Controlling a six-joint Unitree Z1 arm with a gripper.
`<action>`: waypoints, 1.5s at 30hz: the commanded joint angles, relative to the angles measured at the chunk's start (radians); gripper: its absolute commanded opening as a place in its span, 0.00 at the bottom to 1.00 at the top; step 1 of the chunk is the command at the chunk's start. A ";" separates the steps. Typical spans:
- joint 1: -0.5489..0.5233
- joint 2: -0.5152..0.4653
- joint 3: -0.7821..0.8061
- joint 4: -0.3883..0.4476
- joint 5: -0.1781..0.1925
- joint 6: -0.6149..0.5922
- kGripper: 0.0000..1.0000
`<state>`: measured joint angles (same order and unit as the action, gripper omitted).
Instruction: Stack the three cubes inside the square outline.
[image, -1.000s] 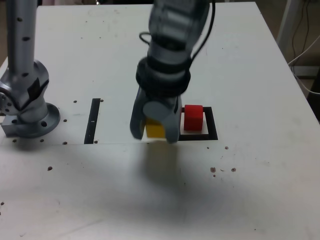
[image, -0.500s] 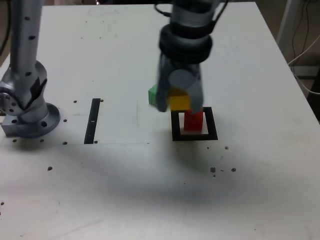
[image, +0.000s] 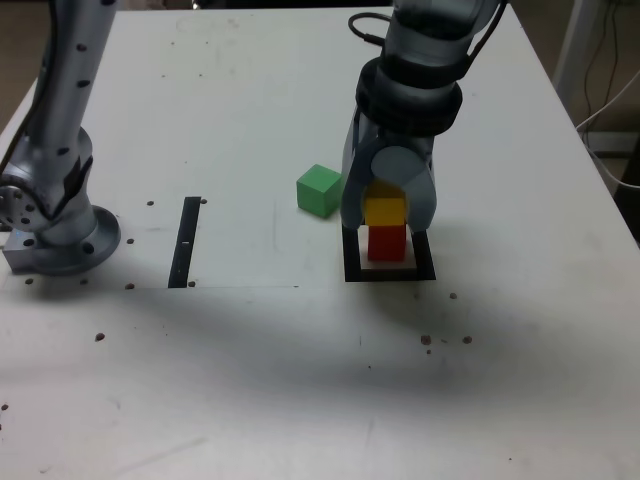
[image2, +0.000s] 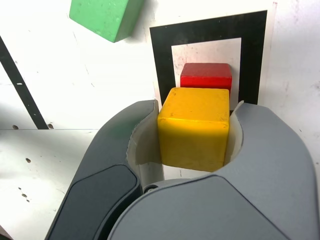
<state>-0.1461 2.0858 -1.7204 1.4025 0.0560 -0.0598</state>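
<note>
My gripper (image: 386, 212) is shut on the yellow cube (image: 385, 211), holding it directly over the red cube (image: 386, 243). The red cube sits inside the black square outline (image: 352, 270). In the wrist view the yellow cube (image2: 195, 127) is clamped between both fingers (image2: 135, 135), with the red cube (image2: 206, 76) showing just beyond it inside the square outline (image2: 210, 29). Whether the yellow cube touches the red one I cannot tell. The green cube (image: 319, 190) lies on the table to the exterior view's left of the outline, also seen in the wrist view as the green cube (image2: 105, 17).
A straight black strip (image: 186, 241) is taped to the table at the exterior view's left. The arm's base (image: 55, 235) stands at the left edge. Dark specks dot the white tabletop (image: 300, 380). Cables hang past the table's right edge.
The gripper carried the yellow cube from the exterior view's left of the outline, up and to the right, and now holds it over the red cube. The green cube came into view.
</note>
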 joint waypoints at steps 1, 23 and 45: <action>0.003 0.012 -0.007 0.002 0.000 0.003 0.26; 0.014 0.032 0.008 -0.009 -0.018 0.028 1.00; 0.038 -0.164 0.134 -0.005 0.085 -0.003 1.00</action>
<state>-0.1170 1.9445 -1.6081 1.3955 0.1362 -0.0589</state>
